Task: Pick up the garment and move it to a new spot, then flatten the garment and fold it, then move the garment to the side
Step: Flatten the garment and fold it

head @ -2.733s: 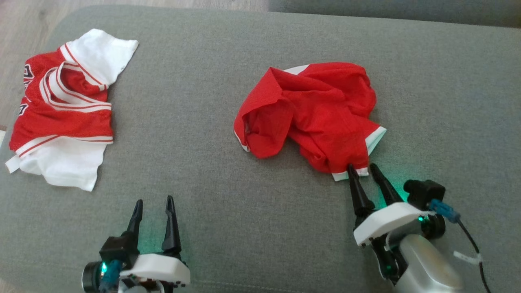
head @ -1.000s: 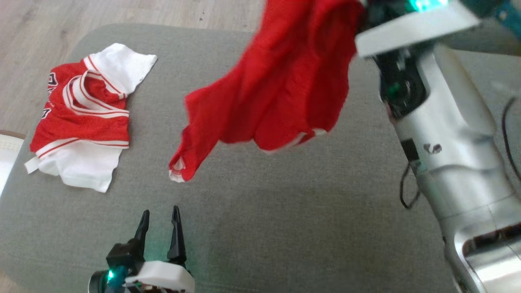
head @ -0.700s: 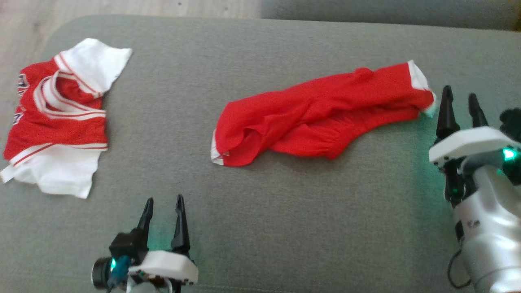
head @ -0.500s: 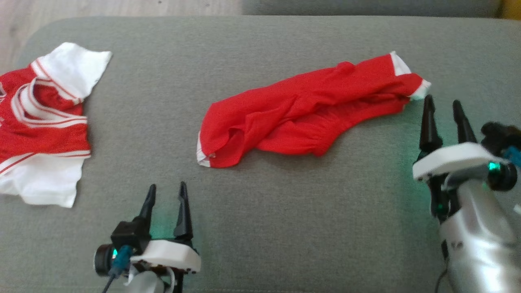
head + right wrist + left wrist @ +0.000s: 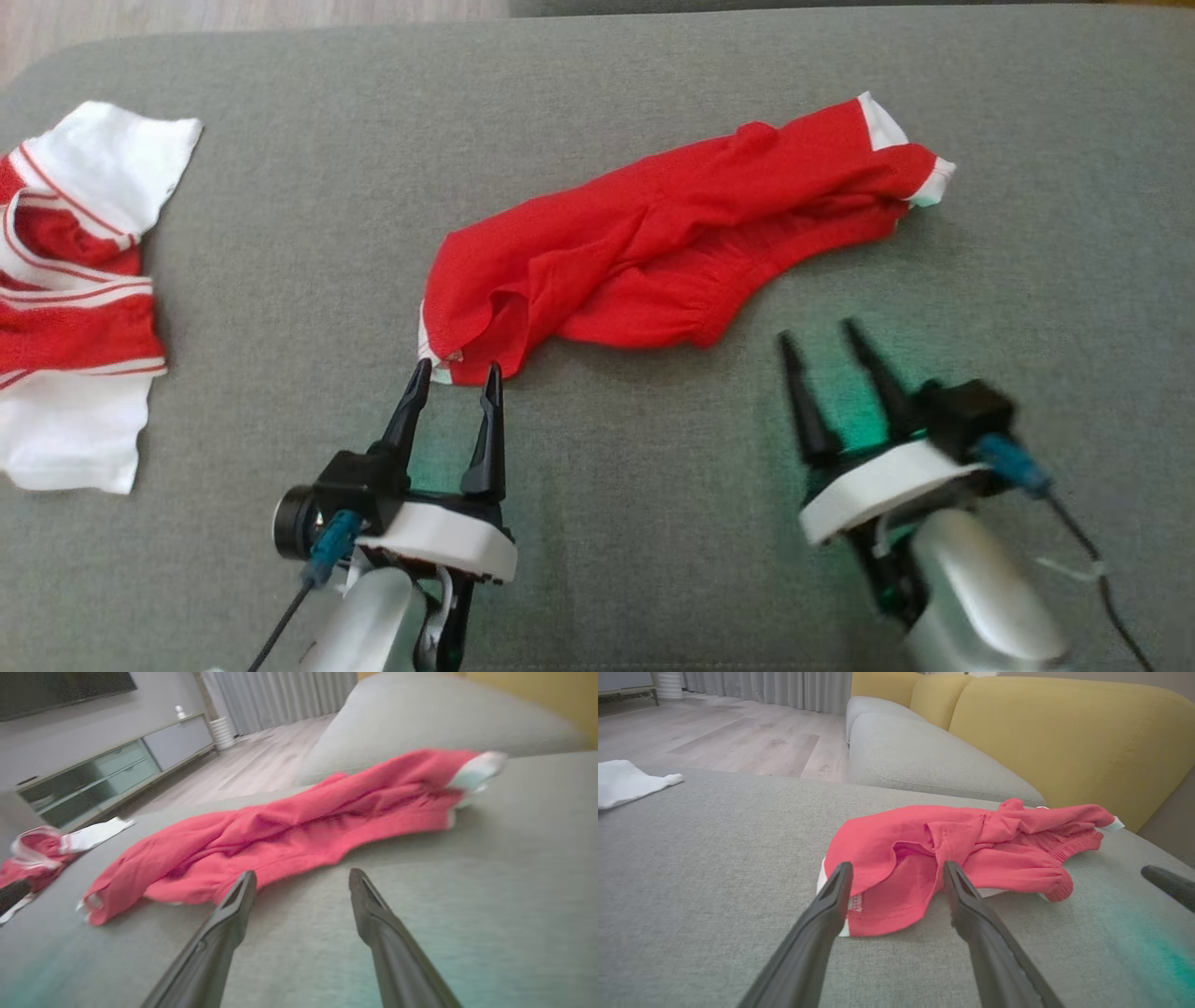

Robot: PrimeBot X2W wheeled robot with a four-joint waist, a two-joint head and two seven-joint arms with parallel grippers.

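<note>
The red garment [image 5: 672, 247] with white trim lies stretched in a crumpled band across the grey cushion [image 5: 597, 523], running from near left to far right. My left gripper [image 5: 455, 373] is open, its fingertips straddling the garment's near left corner [image 5: 873, 914]. In the left wrist view the garment [image 5: 971, 849] lies just past the open left gripper [image 5: 894, 877]. My right gripper [image 5: 820, 336] is moving open above bare cushion, a little short of the garment's lower edge. In the right wrist view the garment [image 5: 289, 835] lies beyond the empty right gripper [image 5: 301, 877].
A second red and white garment [image 5: 65, 289] lies crumpled at the cushion's left edge, also visible as the far pile [image 5: 32, 854] in the right wrist view. A yellow sofa back [image 5: 1064, 732] and another grey seat cushion [image 5: 924, 756] stand behind. Wooden floor [image 5: 738, 732] lies beyond the cushion.
My right gripper let go of the garment, which now lies stretched on the cushion, and drew back toward me. My left gripper moved forward to the garment's near left corner. The camera shifted too.
</note>
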